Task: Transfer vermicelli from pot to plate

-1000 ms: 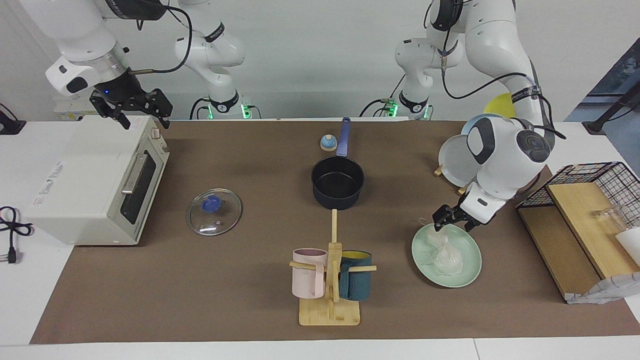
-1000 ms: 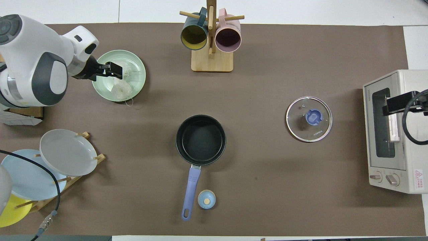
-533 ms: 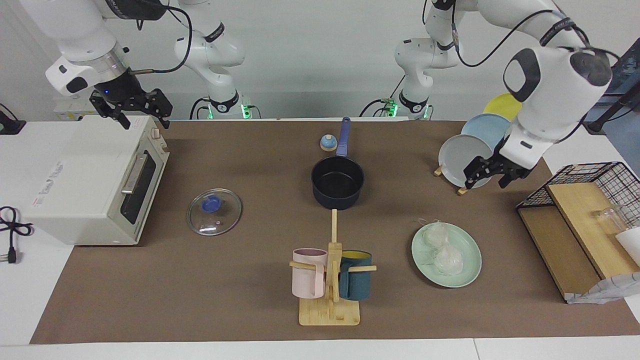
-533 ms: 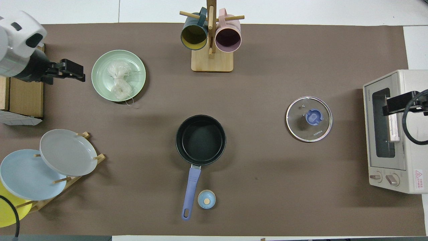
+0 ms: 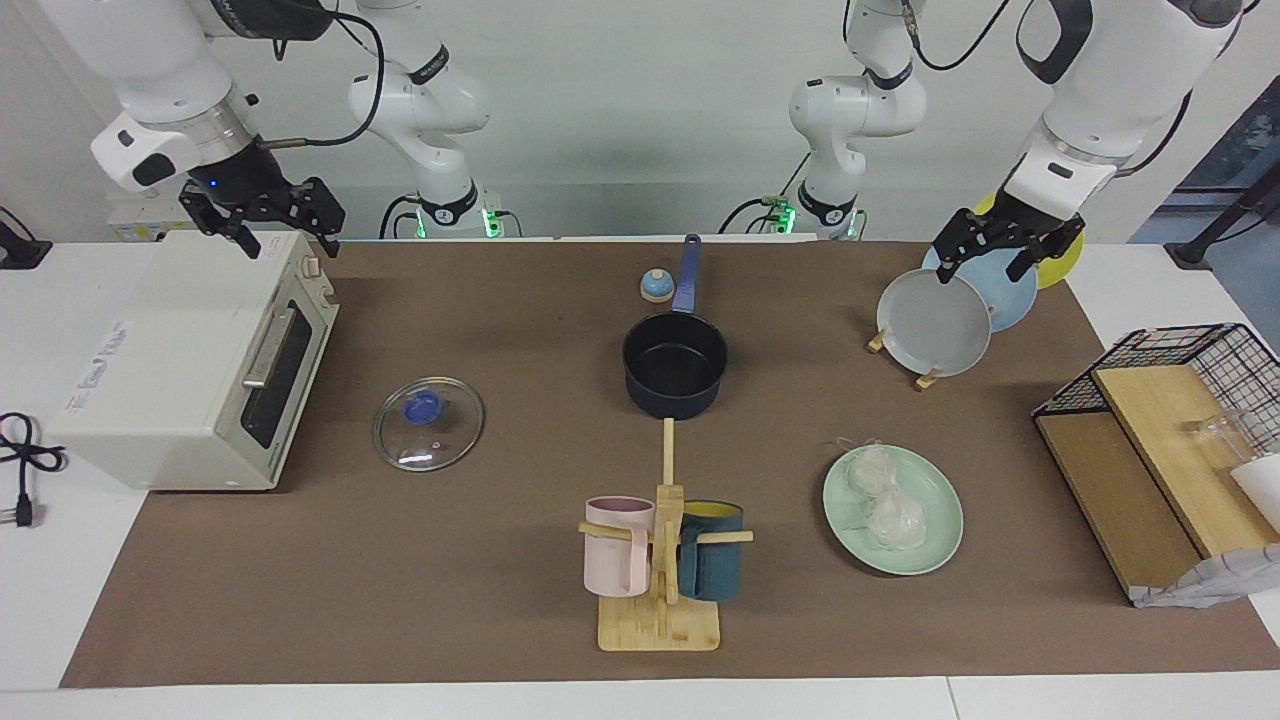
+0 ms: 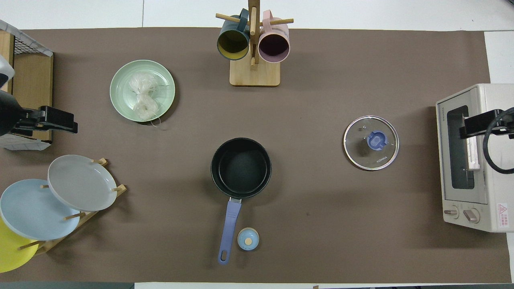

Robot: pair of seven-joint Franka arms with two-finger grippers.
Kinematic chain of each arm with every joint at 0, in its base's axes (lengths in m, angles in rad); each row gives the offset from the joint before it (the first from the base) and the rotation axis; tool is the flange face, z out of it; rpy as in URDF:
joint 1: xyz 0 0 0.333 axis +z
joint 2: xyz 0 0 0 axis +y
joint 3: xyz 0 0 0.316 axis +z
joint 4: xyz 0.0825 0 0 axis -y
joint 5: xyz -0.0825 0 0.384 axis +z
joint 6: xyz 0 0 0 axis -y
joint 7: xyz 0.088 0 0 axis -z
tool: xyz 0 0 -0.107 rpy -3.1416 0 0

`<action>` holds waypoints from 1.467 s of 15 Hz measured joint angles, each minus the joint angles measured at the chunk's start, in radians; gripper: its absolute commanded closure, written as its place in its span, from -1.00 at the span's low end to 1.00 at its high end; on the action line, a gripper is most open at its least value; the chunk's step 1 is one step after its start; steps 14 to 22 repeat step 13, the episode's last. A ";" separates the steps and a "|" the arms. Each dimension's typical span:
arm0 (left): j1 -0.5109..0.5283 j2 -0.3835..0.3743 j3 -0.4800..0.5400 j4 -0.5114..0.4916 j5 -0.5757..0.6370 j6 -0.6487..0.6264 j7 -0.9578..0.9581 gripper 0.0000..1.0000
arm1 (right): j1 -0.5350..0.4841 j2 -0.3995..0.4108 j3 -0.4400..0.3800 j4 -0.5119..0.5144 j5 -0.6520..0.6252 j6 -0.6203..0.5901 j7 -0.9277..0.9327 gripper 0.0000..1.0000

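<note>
The vermicelli [image 5: 882, 502] lies as two whitish clumps on the mint-green plate [image 5: 941, 545], toward the left arm's end of the table; it also shows in the overhead view [image 6: 142, 94] on the plate [image 6: 119, 76]. The navy pot [image 5: 675, 366] stands mid-table with its black inside empty and its blue handle pointing toward the robots; it shows in the overhead view [image 6: 241, 167] too. My left gripper [image 5: 990, 258] is open and empty, raised over the plate rack, and shows in the overhead view [image 6: 68, 122]. My right gripper [image 5: 290, 238] is open and waits above the toaster oven.
A glass lid [image 5: 429, 423] lies beside the toaster oven [image 5: 190, 360]. A mug tree [image 5: 660, 560] with a pink and a teal mug stands farther from the robots than the pot. A plate rack [image 5: 935, 325] holds grey, light blue and yellow plates. A small blue bell [image 5: 656, 286] sits by the pot handle. A wire basket [image 5: 1190, 380] is at the table's end.
My left gripper has lifted off the mint-green plate and moved up over the plate rack, leaving the vermicelli on the plate. The right arm has not moved.
</note>
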 measured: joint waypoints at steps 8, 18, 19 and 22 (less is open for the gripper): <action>-0.014 -0.001 -0.002 0.057 0.033 -0.071 -0.011 -1.00 | 0.000 0.000 0.000 0.000 0.000 0.000 0.000 -1.00; -0.014 -0.001 -0.002 0.059 0.036 -0.071 -0.011 -1.00 | 0.000 0.000 0.000 0.000 0.000 0.000 0.000 -1.00; -0.014 -0.001 -0.002 0.059 0.036 -0.071 -0.011 -1.00 | 0.000 0.000 0.000 0.000 0.000 0.000 0.000 -1.00; -0.014 -0.001 -0.002 0.059 0.036 -0.071 -0.011 -1.00 | 0.000 0.000 0.000 0.000 0.000 0.000 0.000 -1.00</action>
